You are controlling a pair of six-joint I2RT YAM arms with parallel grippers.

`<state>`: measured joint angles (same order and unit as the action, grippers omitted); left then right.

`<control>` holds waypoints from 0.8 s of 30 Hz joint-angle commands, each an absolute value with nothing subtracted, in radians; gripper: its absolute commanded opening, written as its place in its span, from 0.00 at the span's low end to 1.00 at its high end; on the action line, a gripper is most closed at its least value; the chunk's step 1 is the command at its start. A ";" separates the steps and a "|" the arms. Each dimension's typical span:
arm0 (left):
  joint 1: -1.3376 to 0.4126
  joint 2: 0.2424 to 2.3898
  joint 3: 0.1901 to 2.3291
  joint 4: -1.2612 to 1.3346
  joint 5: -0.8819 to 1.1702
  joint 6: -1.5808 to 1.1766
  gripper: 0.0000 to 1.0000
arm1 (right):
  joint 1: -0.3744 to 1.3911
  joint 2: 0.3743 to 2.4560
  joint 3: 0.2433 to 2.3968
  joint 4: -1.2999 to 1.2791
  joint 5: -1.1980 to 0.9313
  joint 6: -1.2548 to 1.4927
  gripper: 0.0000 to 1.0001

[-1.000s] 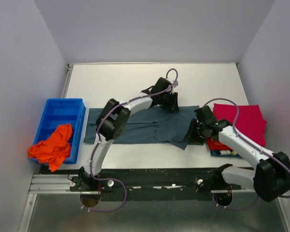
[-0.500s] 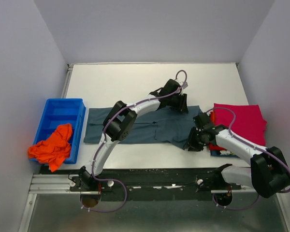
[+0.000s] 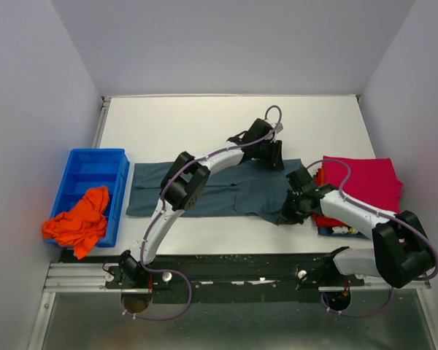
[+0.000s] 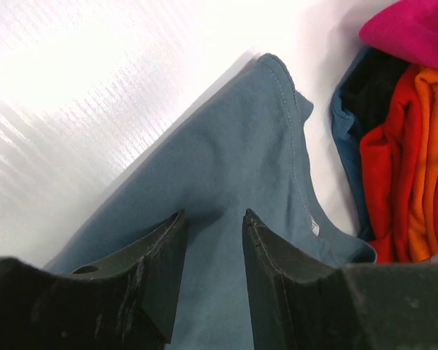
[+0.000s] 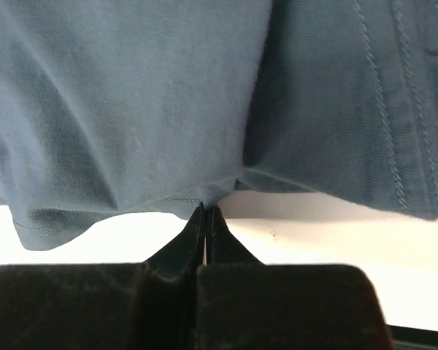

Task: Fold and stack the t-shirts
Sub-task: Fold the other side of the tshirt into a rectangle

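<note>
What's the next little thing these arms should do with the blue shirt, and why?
Probably close the left fingers on the grey-blue shirt. They stand apart, pressed onto the cloth near its far edge, while the right fingers are already shut on the shirt's near edge. With both edges pinched, the arms could likely lift and fold it.

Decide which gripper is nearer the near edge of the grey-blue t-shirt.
Right. The right gripper is shut on that edge of the grey-blue t-shirt; the left gripper sits open over its far edge.
</note>
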<state>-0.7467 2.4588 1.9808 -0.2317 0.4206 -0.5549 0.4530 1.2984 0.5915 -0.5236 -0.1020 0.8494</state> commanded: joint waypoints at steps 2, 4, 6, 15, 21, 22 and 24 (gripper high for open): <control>-0.747 2.514 2.042 -0.288 0.402 -0.554 0.49 | 0.462 1.279 0.615 -0.644 0.024 0.900 0.01; -0.747 2.525 2.055 -0.296 0.402 -0.552 0.49 | 0.462 1.247 0.618 -0.695 0.060 0.914 0.01; -0.747 2.533 2.065 -0.304 0.397 -0.549 0.49 | 0.462 1.207 0.612 -0.725 0.072 0.923 0.01; -0.747 2.533 2.059 -0.282 0.414 -0.545 0.50 | 0.462 1.131 0.574 -0.768 -0.022 0.908 0.54; -0.747 2.476 2.045 -0.278 0.443 -0.525 0.56 | 0.462 1.066 0.698 -0.850 0.116 0.896 0.62; -0.747 2.453 2.031 -0.273 0.440 -0.522 0.57 | 0.462 1.063 0.718 -0.853 0.139 0.891 0.60; -0.746 2.389 1.997 -0.255 0.436 -0.517 0.58 | 0.460 1.060 0.755 -0.851 0.176 0.891 0.54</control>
<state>-0.7464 2.4935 2.0529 -0.2653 0.4339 -0.5453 0.4572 1.0809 0.6712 -0.8120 0.0540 0.9020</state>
